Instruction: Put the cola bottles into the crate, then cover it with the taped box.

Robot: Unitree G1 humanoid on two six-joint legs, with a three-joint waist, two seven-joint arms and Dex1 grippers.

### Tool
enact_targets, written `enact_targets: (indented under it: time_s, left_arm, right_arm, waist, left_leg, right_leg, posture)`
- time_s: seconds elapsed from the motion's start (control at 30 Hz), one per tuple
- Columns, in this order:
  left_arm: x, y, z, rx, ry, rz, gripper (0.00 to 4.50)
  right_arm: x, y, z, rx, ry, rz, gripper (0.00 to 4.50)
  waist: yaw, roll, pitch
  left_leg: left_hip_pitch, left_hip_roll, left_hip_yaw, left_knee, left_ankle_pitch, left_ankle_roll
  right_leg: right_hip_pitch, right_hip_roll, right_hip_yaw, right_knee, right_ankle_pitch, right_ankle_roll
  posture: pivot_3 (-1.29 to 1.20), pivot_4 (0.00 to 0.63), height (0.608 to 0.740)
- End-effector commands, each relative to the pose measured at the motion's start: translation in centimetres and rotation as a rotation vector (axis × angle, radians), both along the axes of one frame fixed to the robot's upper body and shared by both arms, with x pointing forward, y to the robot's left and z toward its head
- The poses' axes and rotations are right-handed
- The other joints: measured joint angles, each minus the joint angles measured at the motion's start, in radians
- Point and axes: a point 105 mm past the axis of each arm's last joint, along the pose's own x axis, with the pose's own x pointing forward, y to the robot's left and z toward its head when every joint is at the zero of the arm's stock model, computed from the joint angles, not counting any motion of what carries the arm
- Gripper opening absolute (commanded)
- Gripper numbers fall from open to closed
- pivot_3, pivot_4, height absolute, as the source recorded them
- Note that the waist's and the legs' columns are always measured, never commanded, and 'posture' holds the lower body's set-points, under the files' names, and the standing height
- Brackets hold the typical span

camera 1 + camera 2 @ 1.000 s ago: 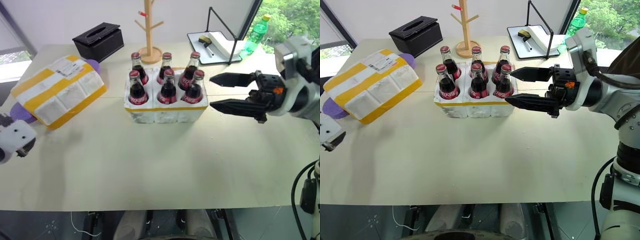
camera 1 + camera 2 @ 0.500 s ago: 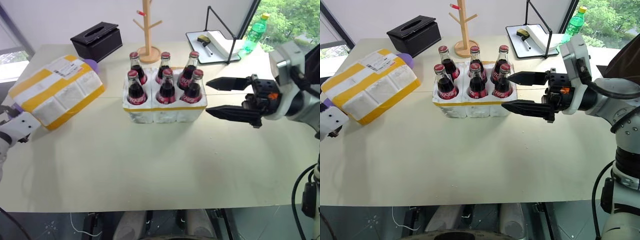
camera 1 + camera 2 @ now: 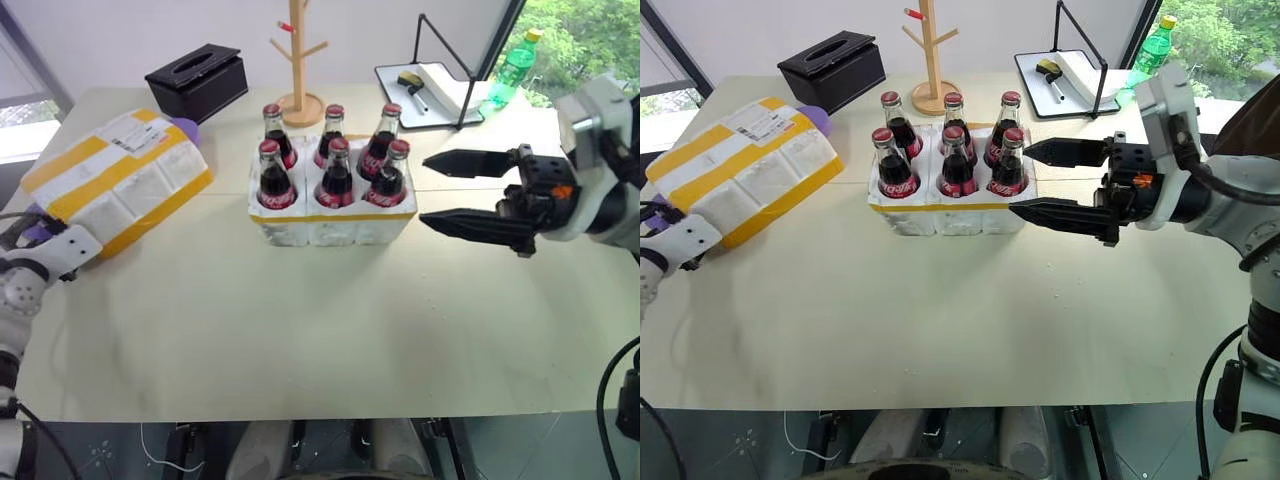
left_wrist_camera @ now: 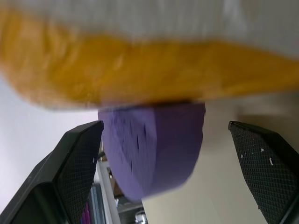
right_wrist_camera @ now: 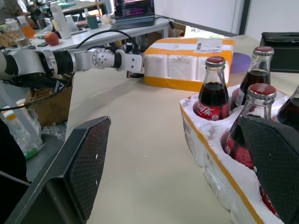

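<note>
Several cola bottles (image 3: 334, 170) with red caps stand in the wells of the white crate (image 3: 331, 226) at mid-table. The taped box (image 3: 116, 180) lies tilted at the left, propped on purple discs. My left gripper (image 4: 163, 127) is open at the box's near left corner. Its fingers (image 4: 77, 158) stand on either side of a purple disc (image 4: 152, 149) under the yellow band, apart from it. My right gripper (image 3: 425, 192) hovers open just right of the crate, pointing at it with nothing between its fingers (image 5: 86, 163).
A black tissue box (image 3: 197, 80) and a wooden peg tree (image 3: 298, 60) stand behind the crate. At the back right are a tray with a black frame (image 3: 432, 88) and a green plastic bottle (image 3: 512, 65). Another purple disc (image 3: 186, 128) peeks from the box's far end.
My left arm has reached forward to the taped box's near left corner. The right gripper has stayed open beside the crate.
</note>
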Motion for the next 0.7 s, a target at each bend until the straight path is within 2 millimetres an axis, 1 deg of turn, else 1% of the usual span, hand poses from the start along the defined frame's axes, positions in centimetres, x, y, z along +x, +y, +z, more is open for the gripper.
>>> enact_targets:
  time_s: [0.03,0.1,0.2,0.3,0.4,0.53,0.6,0.7]
  left_arm:
    - [0.2,0.4,0.7,0.01,-0.026,0.001,4.24]
    - [0.1,0.7,0.8,-0.008,-0.034,0.01,3.7]
    - [-0.2,1.2,1.1,-0.007,-0.039,0.019,2.17]
    - [-0.3,1.7,1.8,0.006,-0.053,0.036,0.82]
    - [-0.2,1.9,3.1,0.019,-0.093,0.041,0.82]
    - [0.4,1.6,5.3,0.037,-0.147,0.017,0.82]
    - [0.9,1.1,7.0,0.045,-0.18,-0.006,0.82]
    - [1.8,-0.4,9.9,0.063,-0.235,-0.07,0.82]
  right_arm:
    - [-0.5,-0.2,1.1,-0.006,-0.078,-0.028,4.49]
    - [-0.3,-0.4,0.9,-0.012,-0.068,-0.047,4.5]
    - [-0.6,-0.6,0.6,-0.024,-0.049,-0.043,4.5]
    - [-0.5,-1.0,0.5,-0.024,-0.015,-0.052,4.5]
    - [-0.5,-1.3,0.6,-0.031,-0.007,-0.062,4.5]
    - [-0.5,-1.5,0.7,-0.051,-0.033,-0.069,4.5]
    - [-0.3,-1.6,0.8,-0.054,-0.036,-0.076,4.5]
    - [-0.1,-1.9,0.8,-0.057,-0.037,-0.097,4.5]
  waist:
    - [-0.001,0.0,0.0]
    - [-0.002,0.0,0.0]
    - [-0.001,0.0,0.0]
    - [-0.001,0.0,0.0]
    - [-0.001,0.0,0.0]
    - [0.0,-0.001,-0.001]
    - [0.0,-0.001,-0.001]
    - [0.001,-0.002,-0.001]
  left_leg:
    - [0.0,0.0,0.0,0.0,0.0,0.0]
    - [0.0,0.0,0.0,0.0,0.0,0.0]
    - [0.0,0.0,0.0,0.0,0.0,0.0]
    - [0.0,0.0,0.001,0.0,0.0,0.0]
    - [0.0,0.0,0.001,0.0,0.0,0.0]
    - [0.0,0.0,0.001,0.001,0.0,0.0]
    - [0.0,0.0,0.001,0.001,0.0,0.0]
    - [0.0,0.0,0.001,0.001,0.0,0.0]
  right_leg:
    - [0.0,0.0,0.0,0.0,0.0,0.0]
    - [0.0,0.0,0.0,0.0,0.0,0.0]
    - [-0.001,0.0,0.0,0.001,0.0,0.0]
    - [0.0,0.0,0.0,0.001,0.0,0.0]
    - [0.0,0.0,0.0,0.001,0.0,0.0]
    - [0.0,0.0,0.0,0.001,0.0,0.0]
    - [0.0,0.0,0.0,0.001,0.0,0.0]
    - [0.0,0.0,0.0,0.001,0.0,0.0]
  posture:
    - [0.0,0.15,0.736]
    - [0.0,0.15,0.736]
    - [0.0,0.15,0.736]
    - [0.0,0.15,0.736]
    - [0.0,0.15,0.736]
    - [0.0,0.15,0.736]
    - [0.0,0.15,0.736]
    - [0.0,0.15,0.736]
